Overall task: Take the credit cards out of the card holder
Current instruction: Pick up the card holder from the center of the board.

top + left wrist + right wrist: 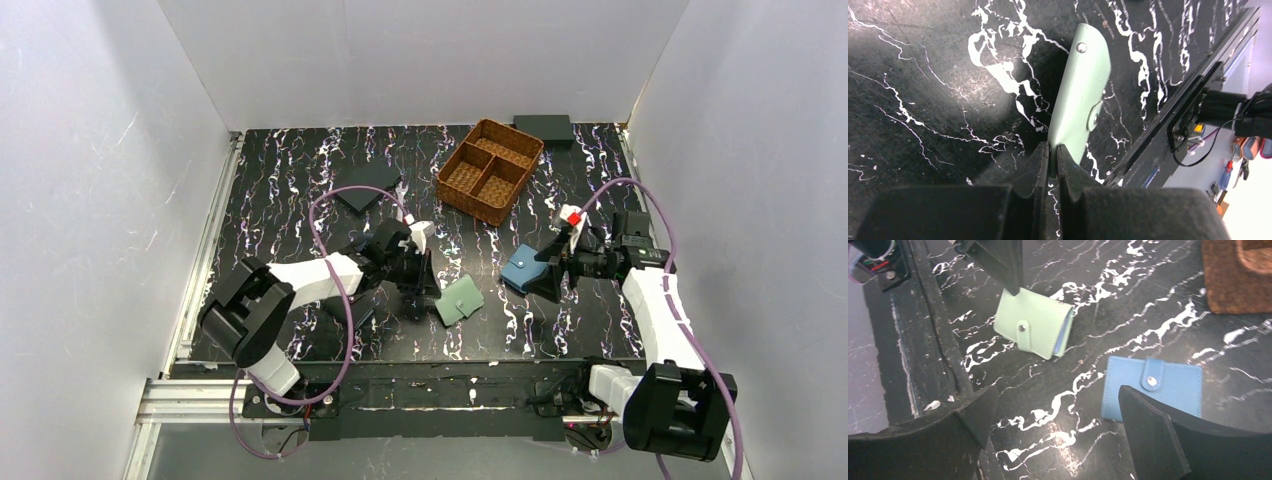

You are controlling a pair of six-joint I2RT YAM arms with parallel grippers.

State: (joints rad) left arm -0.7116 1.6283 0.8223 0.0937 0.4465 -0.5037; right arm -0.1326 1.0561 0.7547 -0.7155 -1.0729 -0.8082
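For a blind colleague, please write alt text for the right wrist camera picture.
The left gripper pinches a corner of a closed mint-green card holder just above a black marbled table. Nearer, a blue wallet lies flat by the open right gripper; a wicker basket shows top right.

A pale mint-green card holder (1033,322) is held up; a blue wallet (1178,387) and brown woven basket (466,202) lie on a black, white-veined table (280,180).
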